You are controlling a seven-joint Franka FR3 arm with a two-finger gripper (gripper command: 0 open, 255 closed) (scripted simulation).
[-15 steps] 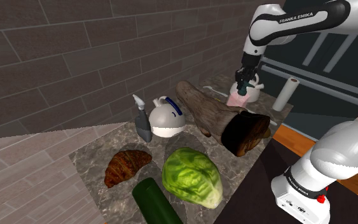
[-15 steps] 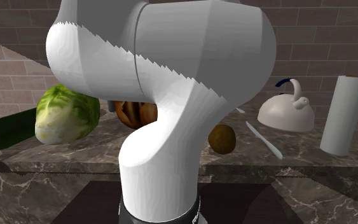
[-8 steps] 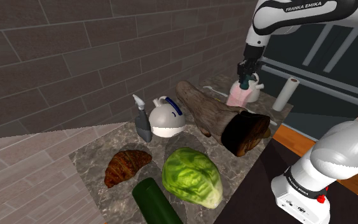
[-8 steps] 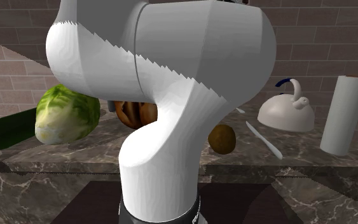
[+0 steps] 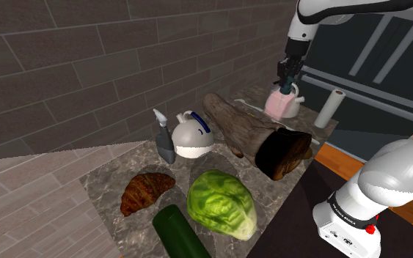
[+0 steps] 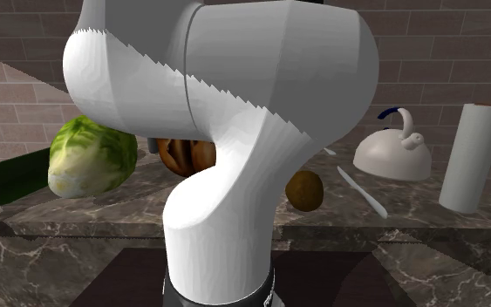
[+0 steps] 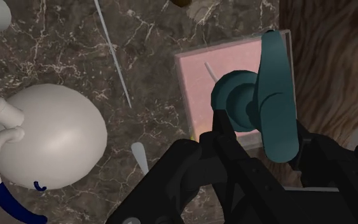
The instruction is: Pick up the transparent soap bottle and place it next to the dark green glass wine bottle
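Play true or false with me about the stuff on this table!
The soap bottle has pink stuff inside. True.
The lettuce is purple. False: it is green.
The croissant lies beside the lettuce. True.
The paper towel roll lies flat. False: it stands upright.
The gripper is at the croissant. False: it is at the soap bottle's teal pump.
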